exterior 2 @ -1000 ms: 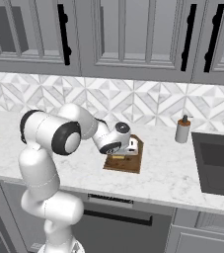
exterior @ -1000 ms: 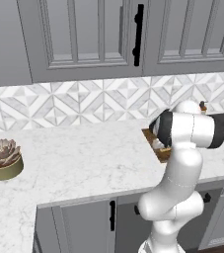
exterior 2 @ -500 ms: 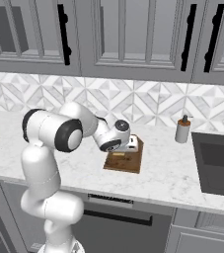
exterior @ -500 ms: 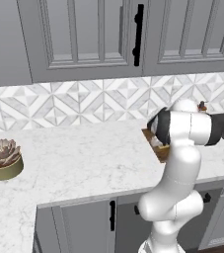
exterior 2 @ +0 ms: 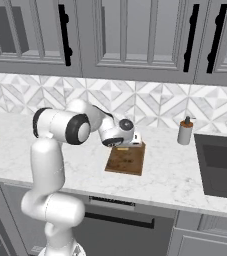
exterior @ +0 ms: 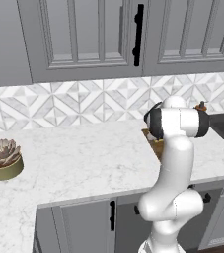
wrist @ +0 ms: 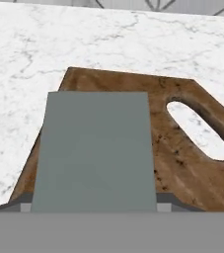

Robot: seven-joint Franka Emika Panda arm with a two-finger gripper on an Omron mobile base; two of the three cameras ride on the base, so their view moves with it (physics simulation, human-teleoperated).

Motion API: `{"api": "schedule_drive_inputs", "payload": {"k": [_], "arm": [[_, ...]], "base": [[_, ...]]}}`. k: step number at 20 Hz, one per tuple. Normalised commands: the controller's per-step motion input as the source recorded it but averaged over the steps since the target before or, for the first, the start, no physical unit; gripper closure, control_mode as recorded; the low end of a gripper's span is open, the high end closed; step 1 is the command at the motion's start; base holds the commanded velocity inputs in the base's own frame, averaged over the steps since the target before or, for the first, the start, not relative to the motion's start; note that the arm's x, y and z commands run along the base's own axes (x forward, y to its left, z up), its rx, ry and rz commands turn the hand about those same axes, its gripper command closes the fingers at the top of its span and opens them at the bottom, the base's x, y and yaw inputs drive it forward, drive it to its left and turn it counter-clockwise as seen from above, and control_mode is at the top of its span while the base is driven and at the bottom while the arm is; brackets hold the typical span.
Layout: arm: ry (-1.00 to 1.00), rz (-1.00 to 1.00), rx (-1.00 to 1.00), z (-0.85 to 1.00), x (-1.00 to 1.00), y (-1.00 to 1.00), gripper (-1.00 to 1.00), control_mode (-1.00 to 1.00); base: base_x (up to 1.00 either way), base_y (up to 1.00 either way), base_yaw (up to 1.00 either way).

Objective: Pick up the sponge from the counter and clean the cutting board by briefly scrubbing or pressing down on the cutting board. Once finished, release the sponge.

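One gripper (exterior 2: 133,141) hangs low over the cutting board (exterior 2: 126,159), the grey-green sponge (wrist: 96,150) directly beneath it; I cannot tell whether its fingers grasp it.

Grey-green sponge (wrist: 96,150) on brown cutting board (exterior 2: 126,159), marble counter (exterior 2: 170,172)
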Motion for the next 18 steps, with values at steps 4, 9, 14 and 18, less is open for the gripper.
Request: {"api": "schedule_drive_inputs", "payload": {"k": [4,9,14,18], "arm": [[-0.03,0.0,0.0,-0.3,-0.21,-0.2,1.0,-1.0],[0.05,0.0,0.0,-0.1,-0.34,-0.22,1.0,-1.0],[0.23,0.0,0.0,0.0,-0.62,-0.38,1.0,-1.0],[0.22,0.0,0.0,0.0,-0.73,-0.41,1.0,-1.0]], "base": [[0.0,0.0,0.0],[0.0,0.0,0.0],[0.0,0.0,0.0],[0.0,0.0,0.0]]}}
